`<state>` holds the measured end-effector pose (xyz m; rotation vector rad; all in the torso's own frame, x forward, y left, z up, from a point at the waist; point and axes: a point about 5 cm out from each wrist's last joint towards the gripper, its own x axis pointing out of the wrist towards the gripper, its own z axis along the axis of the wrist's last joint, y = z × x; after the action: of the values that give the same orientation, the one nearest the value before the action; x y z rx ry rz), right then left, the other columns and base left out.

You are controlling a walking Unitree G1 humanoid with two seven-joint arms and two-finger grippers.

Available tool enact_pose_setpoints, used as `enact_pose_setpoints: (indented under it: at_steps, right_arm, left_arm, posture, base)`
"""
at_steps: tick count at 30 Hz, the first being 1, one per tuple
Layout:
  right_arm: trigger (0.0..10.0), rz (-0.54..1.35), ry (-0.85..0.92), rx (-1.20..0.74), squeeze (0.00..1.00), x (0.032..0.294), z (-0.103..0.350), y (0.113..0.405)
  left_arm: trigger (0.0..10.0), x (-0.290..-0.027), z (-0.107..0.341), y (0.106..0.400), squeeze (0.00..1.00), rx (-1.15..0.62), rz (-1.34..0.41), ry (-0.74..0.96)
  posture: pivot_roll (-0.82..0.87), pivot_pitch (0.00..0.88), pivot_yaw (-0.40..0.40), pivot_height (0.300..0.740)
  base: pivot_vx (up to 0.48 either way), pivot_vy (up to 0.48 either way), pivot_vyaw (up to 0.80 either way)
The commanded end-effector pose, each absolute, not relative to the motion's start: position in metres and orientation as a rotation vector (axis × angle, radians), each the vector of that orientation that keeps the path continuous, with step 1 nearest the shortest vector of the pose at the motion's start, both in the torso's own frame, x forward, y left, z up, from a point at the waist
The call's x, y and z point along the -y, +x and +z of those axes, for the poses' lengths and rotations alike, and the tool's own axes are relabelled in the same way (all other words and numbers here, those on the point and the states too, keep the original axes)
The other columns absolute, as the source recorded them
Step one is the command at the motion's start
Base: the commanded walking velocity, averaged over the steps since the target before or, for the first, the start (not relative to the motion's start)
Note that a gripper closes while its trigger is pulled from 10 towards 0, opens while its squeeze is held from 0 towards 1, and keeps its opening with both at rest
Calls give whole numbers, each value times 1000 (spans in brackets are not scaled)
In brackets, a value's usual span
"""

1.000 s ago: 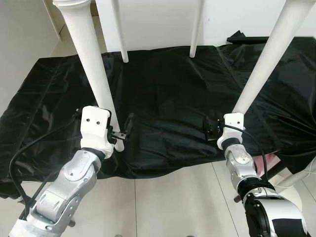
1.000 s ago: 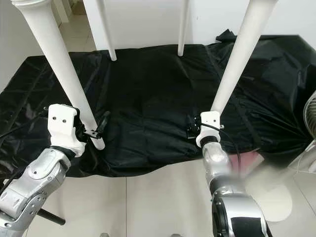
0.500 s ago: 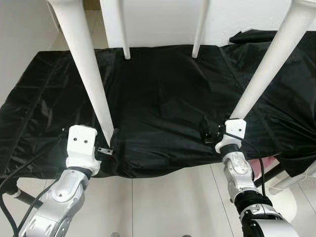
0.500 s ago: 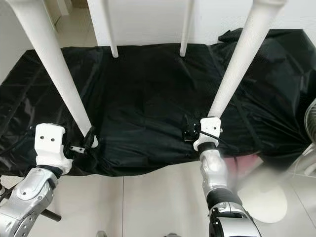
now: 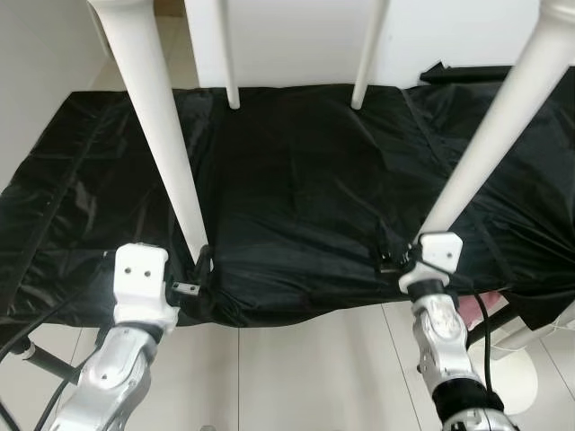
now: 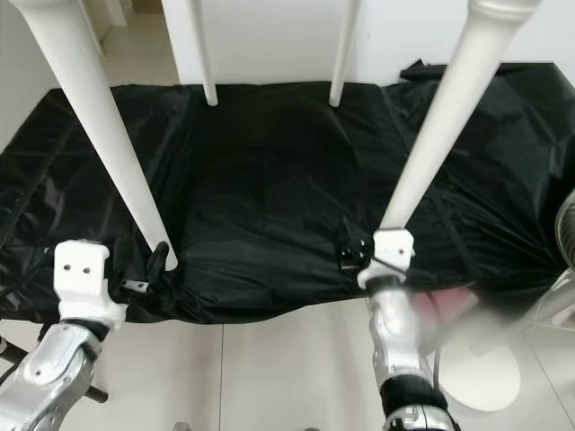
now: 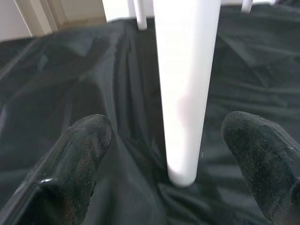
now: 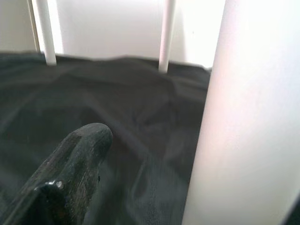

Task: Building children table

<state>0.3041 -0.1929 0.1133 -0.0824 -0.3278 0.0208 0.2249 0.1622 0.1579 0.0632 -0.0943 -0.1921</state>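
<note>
Four white table legs (image 5: 162, 144) stand on black sheet (image 5: 296, 189); middle open

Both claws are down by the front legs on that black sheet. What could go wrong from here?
1. The left claw is open with the left front leg between its fingers, ungripped; a sideways nudge could skid the leg's foot across the black sheet.
2. The right claw sits close against the right front leg; its grip is unclear, so lifting might tilt the table.

A thick white table leg (image 8: 248, 117) stands close beside one black finger (image 8: 70, 173) of the right pincer. Behind lie a black sheet (image 8: 117, 103) and two thin white legs (image 8: 166, 35), somewhat blurred.
</note>
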Motion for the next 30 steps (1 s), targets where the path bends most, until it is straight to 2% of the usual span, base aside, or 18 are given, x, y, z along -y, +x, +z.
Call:
enact_pose_setpoints:
  at_steps: [1,3,5,14,17,20,22,24,26,30]
  right_arm:
    - [10000,26,-81,323,0,191,113,304]
    - [10000,-33,-70,298,0,195,103,283]
    - [10000,-70,-54,291,0,196,100,275]
    - [10000,-114,51,319,0,191,100,251]
    - [10000,-23,-26,326,0,183,96,240]
    - [10000,-23,-26,326,0,183,96,240]
    - [10000,95,-83,297,0,178,88,226]
    - [10000,95,-83,297,0,178,88,226]
    - [10000,199,-137,246,0,180,79,216]
    - [10000,199,-137,246,0,180,79,216]
  left_arm:
    - [10000,-166,159,225,0,101,-117,61]
    - [10000,-161,144,218,0,50,-204,77]
    - [10000,-159,139,216,0,36,-234,81]
    - [10000,-158,127,209,0,6,-278,84]
    - [10000,-155,122,203,0,-3,-357,125]
    - [10000,-155,122,203,0,-3,-357,125]
    - [10000,-153,118,199,0,-5,-447,154]
    - [10000,-153,118,199,0,-5,-447,154]
    - [10000,-154,115,198,0,-5,-511,187]
    - [10000,-154,115,198,0,-5,-511,187]
  posture:
    - [74,82,3,740]
    - [62,89,12,740]
    - [57,93,19,740]
    - [57,95,20,740]
    - [51,101,21,740]
    - [51,101,21,740]
    - [40,99,27,740]
    - [40,99,27,740]
    - [35,98,31,740]
    - [35,98,31,740]
  base:
    - [0,0,0]
    - [0,0,0]
    - [0,0,0]
    - [0,0,0]
    - [0,0,0]
    - [0,0,0]
    - [0,0,0]
    - [0,0,0]
    - [0,0,0]
    - [0,0,0]
